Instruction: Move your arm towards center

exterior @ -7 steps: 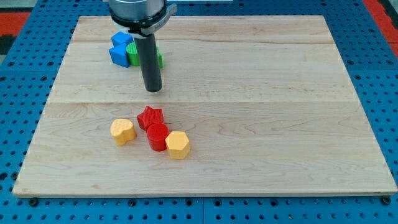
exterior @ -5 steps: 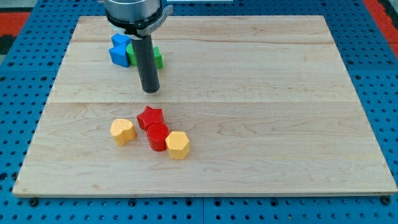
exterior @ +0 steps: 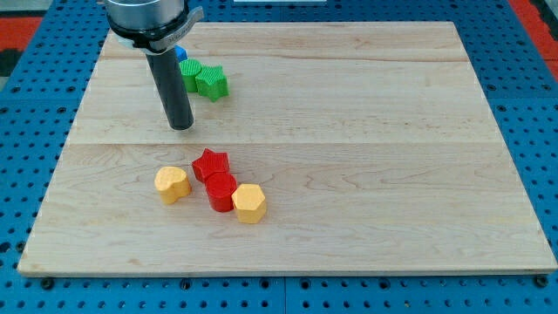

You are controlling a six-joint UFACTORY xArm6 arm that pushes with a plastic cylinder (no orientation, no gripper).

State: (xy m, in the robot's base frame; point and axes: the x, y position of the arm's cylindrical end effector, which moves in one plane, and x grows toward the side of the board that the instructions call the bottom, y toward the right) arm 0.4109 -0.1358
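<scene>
Our arm carries no pincer, only a rod; my tip [exterior: 181,127] rests on the table [exterior: 366,174] left of centre, toward its top-left corner. Just beyond it sit green blocks [exterior: 203,80] and a mostly hidden blue block [exterior: 180,53]. Nearer the bottom edge cluster a red star [exterior: 210,163], red cylinder [exterior: 221,191], yellow heart [exterior: 172,184] and yellow hexagon [exterior: 248,203].

straight dark rod under a silver-grey round collar, blunt my tip [exterior: 180,127]

A pale wooden board [exterior: 349,131] with visible grain and a soft sheen lay on a blue perforated base [exterior: 26,174]. The rod's matt dark tip [exterior: 181,127] contrasted with a smooth, plastic-looking red star block [exterior: 211,162].
</scene>
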